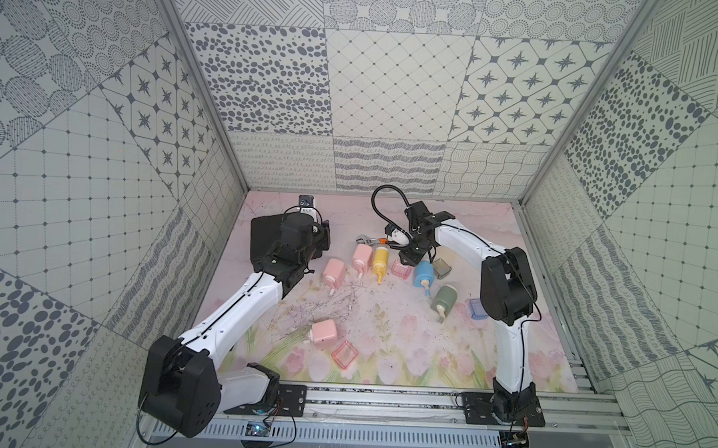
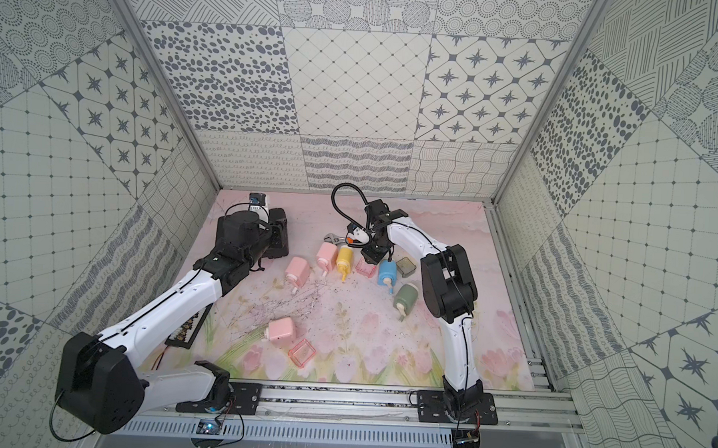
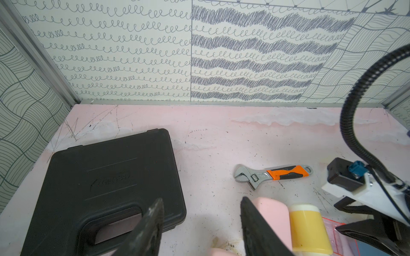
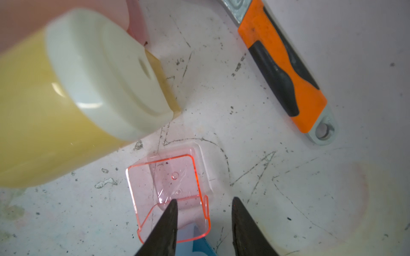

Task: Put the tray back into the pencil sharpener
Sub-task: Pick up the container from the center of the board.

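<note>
We are straddling the pink tray's (image 4: 177, 177) wall with our right jaws apart, beside the yellow pencil sharpener (image 4: 33, 122). Our left jaws are hanging apart.

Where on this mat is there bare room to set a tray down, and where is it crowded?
Bare: the far strip between black case and wrench, up to the back wall; also the near stretch between green sharpener, loose pink tray and front rail. Crowded: the row around the yellow sharpener, where the right gripper hangs.
</note>
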